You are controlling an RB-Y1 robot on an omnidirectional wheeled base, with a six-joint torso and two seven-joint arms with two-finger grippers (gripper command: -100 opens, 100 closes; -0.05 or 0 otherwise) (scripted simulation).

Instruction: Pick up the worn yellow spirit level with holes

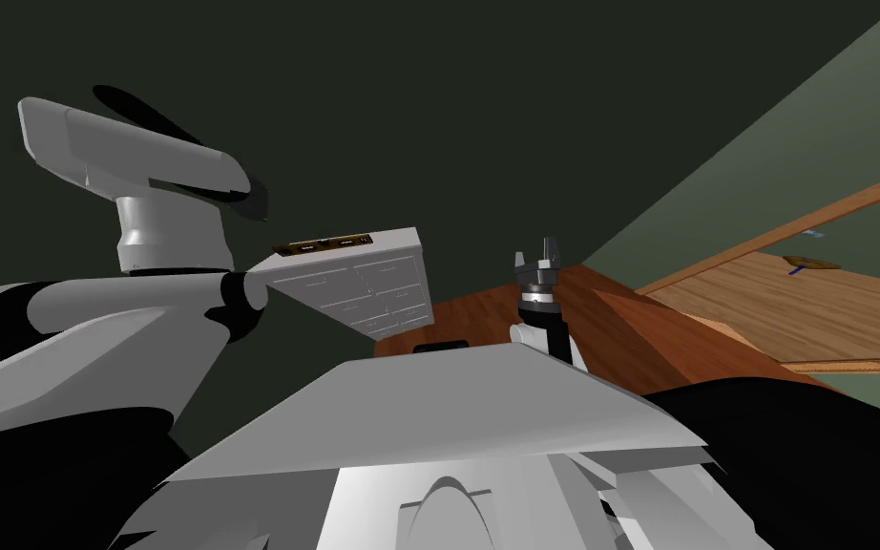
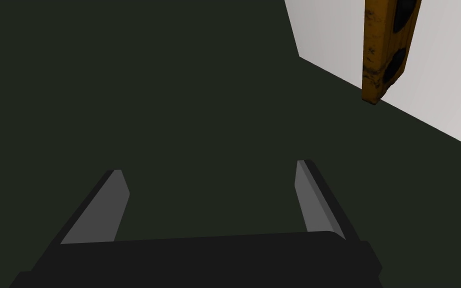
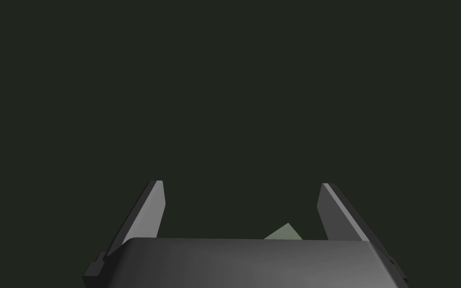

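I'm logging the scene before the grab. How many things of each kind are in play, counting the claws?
Worn yellow spirit level: 1
White drawer cabinet, which the level lies on: 1
Claws: 2, the left claw and the right claw, both open and empty
Total: 4

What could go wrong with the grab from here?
1. The left pincer is open but points at the dark wall, off to one side of the level; closing now would grab nothing.
2. The level's end sits at the edge of the cabinet; a nudge might knock it off.
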